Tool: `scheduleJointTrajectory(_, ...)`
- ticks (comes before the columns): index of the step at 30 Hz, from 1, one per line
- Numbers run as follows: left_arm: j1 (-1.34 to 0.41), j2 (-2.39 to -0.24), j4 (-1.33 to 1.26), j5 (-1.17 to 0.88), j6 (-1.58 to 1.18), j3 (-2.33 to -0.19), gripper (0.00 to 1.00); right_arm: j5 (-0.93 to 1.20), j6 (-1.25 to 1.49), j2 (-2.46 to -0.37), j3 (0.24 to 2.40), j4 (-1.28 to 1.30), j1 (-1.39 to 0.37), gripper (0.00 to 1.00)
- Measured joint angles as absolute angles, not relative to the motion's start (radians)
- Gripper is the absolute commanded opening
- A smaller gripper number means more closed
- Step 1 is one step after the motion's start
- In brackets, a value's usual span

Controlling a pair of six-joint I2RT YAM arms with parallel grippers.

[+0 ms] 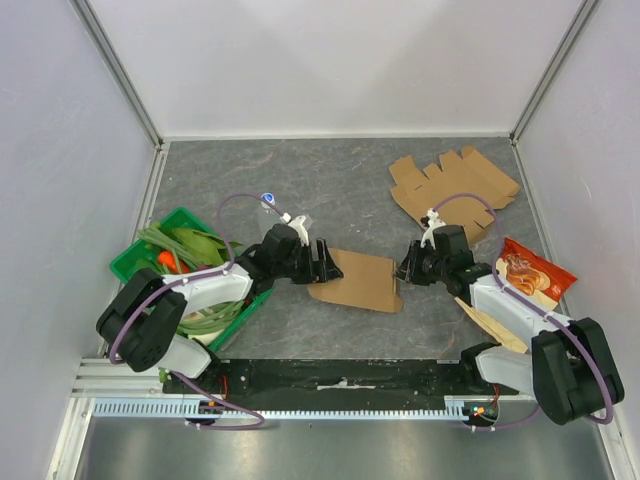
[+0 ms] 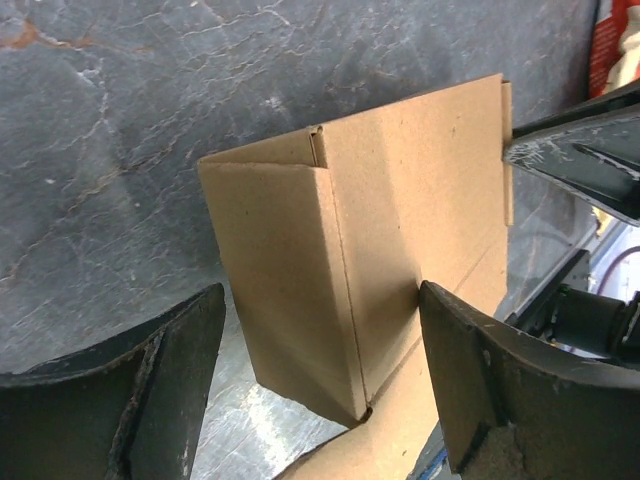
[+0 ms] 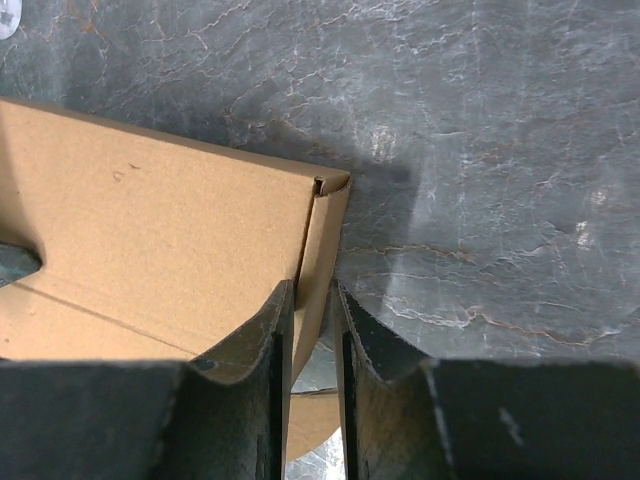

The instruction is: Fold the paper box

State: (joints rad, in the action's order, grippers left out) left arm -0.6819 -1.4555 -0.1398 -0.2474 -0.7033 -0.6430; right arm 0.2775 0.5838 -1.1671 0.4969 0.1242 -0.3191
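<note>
The table [image 1: 300,180] is a dark grey slab veined with white, walled by pale panels on the left, far and right sides. Near its middle, toward the near edge, lies a brown cardboard box [image 1: 355,282], partly folded, with one panel bent up along a crease. At the far right a flat, unfolded cardboard blank [image 1: 455,190] with notched flaps lies on the slab, well apart from the box. Near the right edge rests an orange-red bag [image 1: 530,275], and just nearer than it a brown sheet [image 1: 495,325], partly hidden. At the left edge stands a green crate [image 1: 128,262] holding greens. A small blue-and-white thing [image 1: 267,199], too small to identify, lies beyond the crate.
</note>
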Motion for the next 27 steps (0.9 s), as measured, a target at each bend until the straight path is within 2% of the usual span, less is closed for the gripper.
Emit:
scheduleJointTrajectory(5, -0.68, -1.458, -0.192, -0.278, -0.733, -0.635, 0.8, 0.276, 0.583, -1.169, 0.496, 0.124, -0.302, 0.29)
scheduleJointTrajectory(6, -0.68, -1.46, -0.199, -0.283, -0.737, -0.633, 0.78, 0.276, 0.583, -1.169, 0.496, 0.124, -0.3, 0.31)
scheduleJointTrajectory(7, -0.68, -1.464, -0.211, -0.293, -0.743, -0.632, 0.68, 0.277, 0.583, -1.17, 0.496, 0.124, -0.298, 0.32)
scheduleJointTrajectory(9, -0.679, -1.473, -0.241, -0.31, -0.759, -0.628, 0.56, 0.277, 0.577, -1.173, 0.496, 0.123, -0.294, 0.39)
scheduleJointTrajectory(12, -0.665, -1.474, -0.27, -0.328, -0.8, -0.616, 0.49, 0.276, 0.552, -1.171, 0.496, 0.133, -0.29, 0.54)
scheduleJointTrajectory(14, -0.658, -1.472, -0.271, -0.341, -0.821, -0.615, 0.45, 0.251, 0.521, -1.155, 0.508, 0.169, -0.3, 0.69)
scheduleJointTrajectory(16, -0.653, -1.464, -0.262, -0.353, -0.838, -0.615, 0.42, 0.199, 0.484, -1.124, 0.535, 0.231, -0.33, 0.75)
scheduleJointTrajectory(17, -0.648, -1.456, -0.251, -0.363, -0.847, -0.615, 0.42, 0.166, 0.463, -1.104, 0.554, 0.262, -0.361, 0.8)
scheduleJointTrajectory(19, -0.635, -1.441, -0.214, -0.391, -0.867, -0.619, 0.4, 0.104, 0.413, -1.061, 0.603, 0.305, -0.461, 0.81)
scheduleJointTrajectory(24, -0.583, -1.438, -0.147, -0.487, -0.939, -0.643, 0.41, -0.067, 0.258, -1.011, 0.743, 0.3, -0.892, 0.91)
scheduleJointTrajectory(27, -0.56, -1.439, -0.088, -0.539, -0.97, -0.669, 0.41, -0.168, 0.178, -1.025, 0.774, 0.301, -1.09, 0.93)
